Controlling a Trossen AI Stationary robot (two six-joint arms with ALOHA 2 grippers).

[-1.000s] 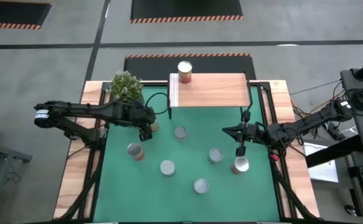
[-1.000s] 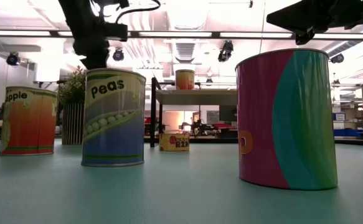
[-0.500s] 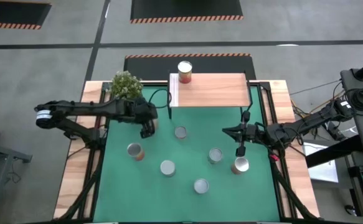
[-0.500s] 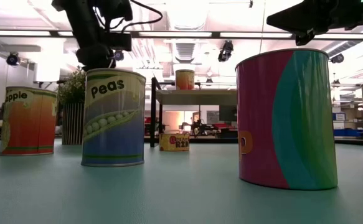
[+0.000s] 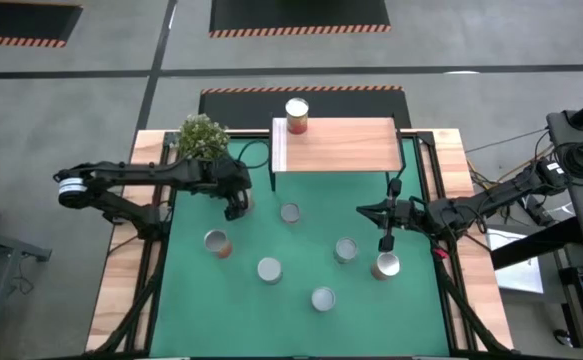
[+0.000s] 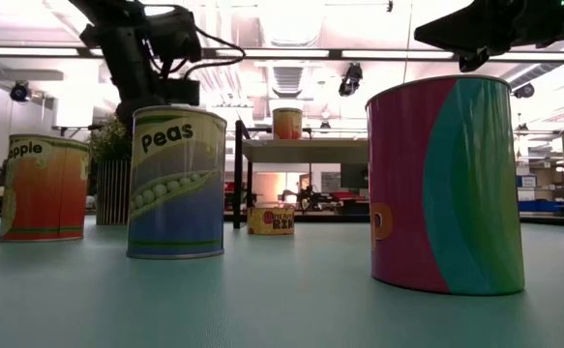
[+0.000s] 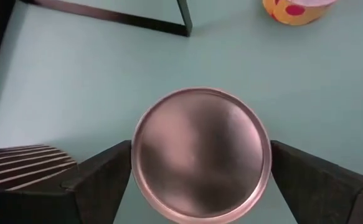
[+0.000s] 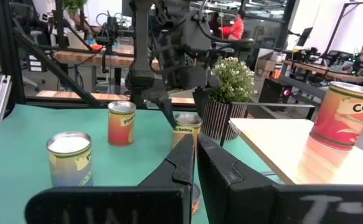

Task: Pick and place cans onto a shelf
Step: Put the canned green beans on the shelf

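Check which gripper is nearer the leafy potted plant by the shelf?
Left. The left gripper hangs just beside the potted plant, open around a silver-topped can. The right gripper sits across the green mat.

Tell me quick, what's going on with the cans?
Left gripper open around a can, not gripping. Right gripper shut, idle. One can on shelf. Nothing blocking.

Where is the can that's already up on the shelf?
In the high view, the can stands at the shelf's far edge near its white-strip end, just right of the potted plant.
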